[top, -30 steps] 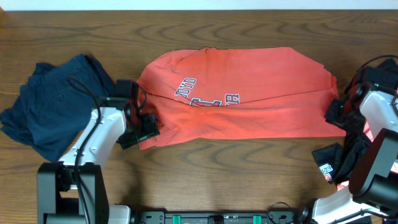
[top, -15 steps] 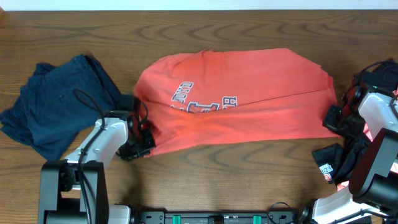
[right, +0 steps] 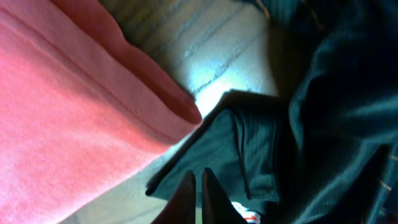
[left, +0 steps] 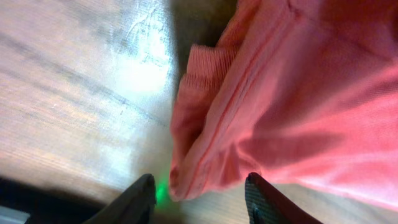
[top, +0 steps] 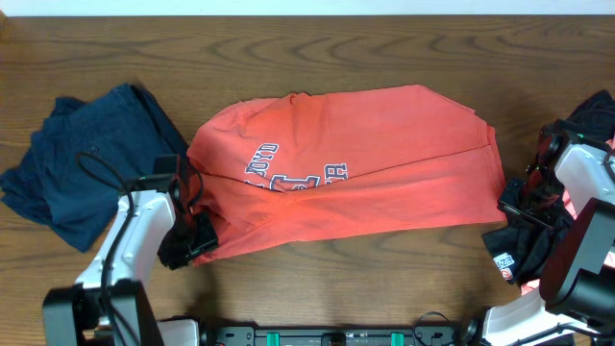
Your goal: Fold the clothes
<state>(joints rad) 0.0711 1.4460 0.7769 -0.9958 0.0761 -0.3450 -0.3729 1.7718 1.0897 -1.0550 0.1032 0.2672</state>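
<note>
The orange-red shirt (top: pixel 365 183) with blue-and-white lettering lies spread across the middle of the table, folded over lengthwise. My left gripper (top: pixel 189 246) is at its front left corner. In the left wrist view the jaws (left: pixel 199 186) are open, with the shirt's corner hem (left: pixel 205 143) lying between them. My right gripper (top: pixel 514 200) is just off the shirt's right edge. In the right wrist view its jaws (right: pixel 198 182) are shut and empty, over a dark garment (right: pixel 298 124), with the shirt's edge (right: pixel 74 93) beside them.
A crumpled navy garment (top: pixel 82 163) lies at the left of the table. A pile of dark clothes with a printed label (top: pixel 519 248) and something red under it lies at the right edge, beside the right arm. Bare wood shows along the front (top: pixel 365 274).
The shirt has slid to the left and a little toward the front. My left gripper moved left and toward the front with its corner. The shirt's right edge has drawn away from my right gripper.
</note>
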